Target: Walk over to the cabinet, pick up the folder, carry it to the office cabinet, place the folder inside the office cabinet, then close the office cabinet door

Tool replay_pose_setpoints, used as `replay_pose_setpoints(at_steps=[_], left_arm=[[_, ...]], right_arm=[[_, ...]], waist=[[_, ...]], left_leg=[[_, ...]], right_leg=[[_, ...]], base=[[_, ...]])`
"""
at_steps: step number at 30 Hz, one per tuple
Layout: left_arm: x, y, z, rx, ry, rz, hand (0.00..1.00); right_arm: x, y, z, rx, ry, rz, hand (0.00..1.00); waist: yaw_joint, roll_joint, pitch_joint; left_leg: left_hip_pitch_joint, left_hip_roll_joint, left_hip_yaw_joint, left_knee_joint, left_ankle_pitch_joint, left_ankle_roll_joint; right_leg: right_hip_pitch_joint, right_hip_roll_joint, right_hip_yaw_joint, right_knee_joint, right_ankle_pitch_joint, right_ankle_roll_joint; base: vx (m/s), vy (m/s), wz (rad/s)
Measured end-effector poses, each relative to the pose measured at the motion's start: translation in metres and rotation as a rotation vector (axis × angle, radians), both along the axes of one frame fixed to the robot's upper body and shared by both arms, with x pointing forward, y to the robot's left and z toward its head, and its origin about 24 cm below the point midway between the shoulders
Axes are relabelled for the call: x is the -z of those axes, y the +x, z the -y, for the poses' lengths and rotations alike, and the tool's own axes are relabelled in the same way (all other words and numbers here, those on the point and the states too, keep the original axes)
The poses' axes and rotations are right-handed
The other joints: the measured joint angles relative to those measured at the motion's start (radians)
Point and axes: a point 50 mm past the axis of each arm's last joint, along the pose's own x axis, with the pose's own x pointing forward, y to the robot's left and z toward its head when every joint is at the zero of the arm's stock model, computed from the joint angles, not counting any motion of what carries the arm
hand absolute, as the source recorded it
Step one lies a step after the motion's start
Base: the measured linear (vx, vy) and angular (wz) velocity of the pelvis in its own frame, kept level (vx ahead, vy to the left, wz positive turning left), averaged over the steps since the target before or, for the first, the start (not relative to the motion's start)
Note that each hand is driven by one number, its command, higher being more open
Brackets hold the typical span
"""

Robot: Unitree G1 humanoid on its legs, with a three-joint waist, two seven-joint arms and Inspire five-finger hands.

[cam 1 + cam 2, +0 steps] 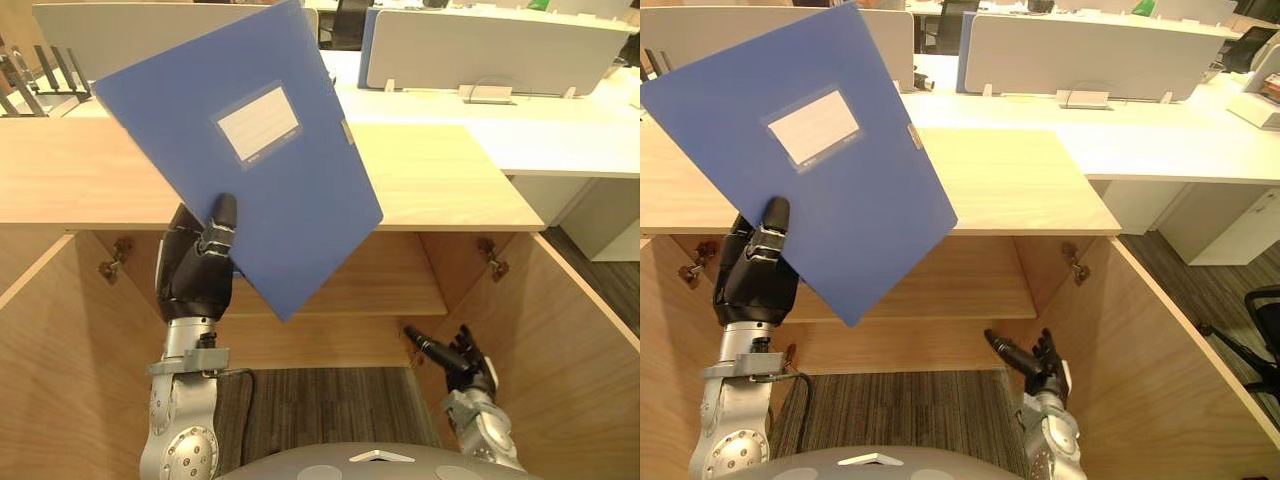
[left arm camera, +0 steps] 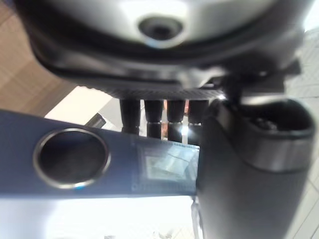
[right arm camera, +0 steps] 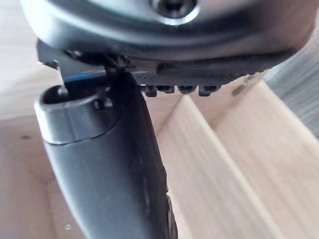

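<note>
Overhead, left hand [image 1: 200, 265] pinches blue folder [image 1: 250, 170]; right hand [image 1: 455, 360] low, empty.

matt blue plastic folder [image 1: 290, 190], pale smooth wood-grain office cabinet [image 1: 440, 180], rough grey carpet [image 1: 320, 400]

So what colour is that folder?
Blue folder, with a pale label; best in the left eye view.
</note>
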Motion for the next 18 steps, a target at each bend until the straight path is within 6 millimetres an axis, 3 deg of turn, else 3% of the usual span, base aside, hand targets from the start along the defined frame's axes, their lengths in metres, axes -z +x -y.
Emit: replay_pose_setpoints(at_steps=[8, 14, 18], left_arm=[[-0.005, -0.003, -0.014, -0.073, 0.012, 0.022, 0.0], [-0.008, -0.001, -0.015, -0.065, 0.027, 0.05, 0.0], [-0.015, 0.004, -0.012, -0.03, 0.052, 0.108, 0.0]], right_arm=[[-0.047, 0.015, 0.021, 0.13, 0.044, 0.304, 1.0], [-0.11, 0.05, 0.012, 0.024, 0.11, 0.664, 1.0], [-0.117, 0.055, 0.006, -0.006, 0.139, 0.698, 1.0]], waist=[[-0.001, 0.001, 0.0], [0.0, 0.012, 0.007], [-0.002, 0.019, 0.013]], left_leg=[[0.001, -0.001, 0.006, 0.001, -0.009, 0.003], [0.006, -0.001, 0.007, 0.0, -0.019, 0.002], [0.006, -0.002, 0.01, 0.0, -0.02, 0.002]], right_leg=[[0.001, 0.0, 0.005, -0.006, 0.001, 0.001], [0.0, 0.0, 0.005, 0.002, 0.002, 0.002], [-0.002, -0.001, 0.005, 0.004, 0.004, 0.005]], base=[[0.04, -0.006, -0.04], [0.0, 0.0, 0.0], [-0.01, -0.002, -0.03]])
